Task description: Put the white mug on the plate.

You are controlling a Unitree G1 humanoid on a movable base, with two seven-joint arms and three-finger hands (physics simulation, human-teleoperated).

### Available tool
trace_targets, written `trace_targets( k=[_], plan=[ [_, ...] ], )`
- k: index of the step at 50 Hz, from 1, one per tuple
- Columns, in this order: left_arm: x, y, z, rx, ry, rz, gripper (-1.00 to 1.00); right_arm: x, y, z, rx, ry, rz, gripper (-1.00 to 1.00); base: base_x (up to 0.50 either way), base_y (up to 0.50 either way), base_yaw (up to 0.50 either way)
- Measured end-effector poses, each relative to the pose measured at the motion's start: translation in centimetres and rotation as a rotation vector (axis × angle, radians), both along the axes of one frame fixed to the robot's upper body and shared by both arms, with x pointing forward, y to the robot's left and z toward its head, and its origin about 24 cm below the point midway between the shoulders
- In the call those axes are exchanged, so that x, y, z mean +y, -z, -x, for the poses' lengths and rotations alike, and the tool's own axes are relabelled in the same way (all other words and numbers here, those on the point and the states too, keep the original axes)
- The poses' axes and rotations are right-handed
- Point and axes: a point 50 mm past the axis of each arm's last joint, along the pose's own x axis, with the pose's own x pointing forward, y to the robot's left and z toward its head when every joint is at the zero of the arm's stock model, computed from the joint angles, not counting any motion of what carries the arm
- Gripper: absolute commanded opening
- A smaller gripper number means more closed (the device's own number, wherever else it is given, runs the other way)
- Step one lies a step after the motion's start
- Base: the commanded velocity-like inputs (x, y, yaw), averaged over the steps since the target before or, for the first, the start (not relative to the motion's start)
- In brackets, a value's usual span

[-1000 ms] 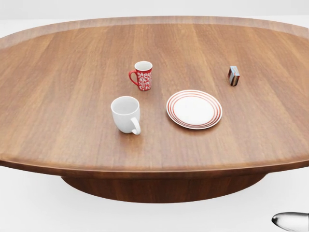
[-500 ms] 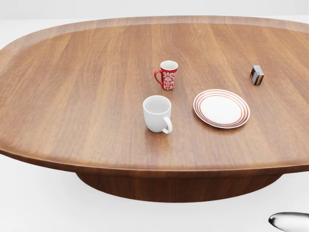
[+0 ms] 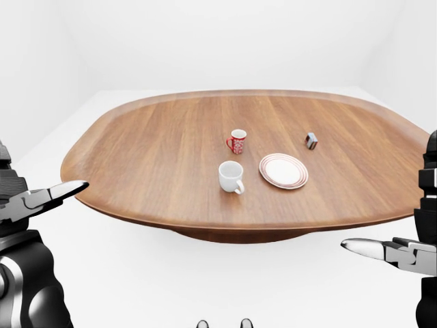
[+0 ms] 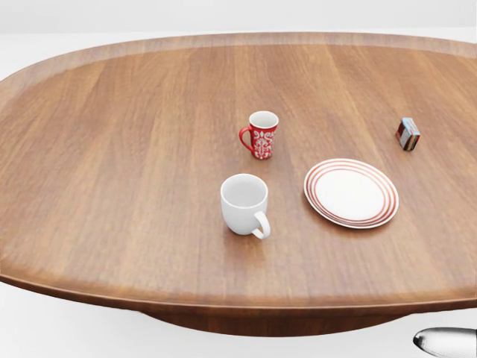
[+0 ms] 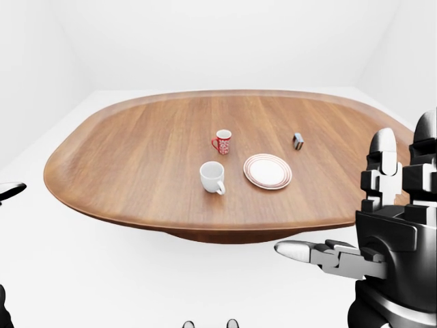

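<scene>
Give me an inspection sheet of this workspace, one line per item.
Surface: oval wooden table.
Job's things: white mug upright, handle toward the view's lower right; striped plate to its right, apart and bare.
Clutter: red patterned mug above the white mug; small box at the right.
Hands: left hand and right hand open, off the table, holding nothing.
Cables: nothing seen.
Surroundings: plain white floor and walls.
</scene>
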Motion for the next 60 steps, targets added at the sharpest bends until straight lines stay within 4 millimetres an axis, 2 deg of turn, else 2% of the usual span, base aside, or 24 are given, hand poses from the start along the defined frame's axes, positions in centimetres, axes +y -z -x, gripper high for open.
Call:
trace_targets(
  k=[60],
  plan=[
    [-0.09, 0.19, -0.15, 0.009, 0.003, -0.002, 1.0, 0.11, 0.04, -0.02, -0.007, -0.007, 0.002, 1.0, 0.31, 0.0, 0.0]
  ],
)
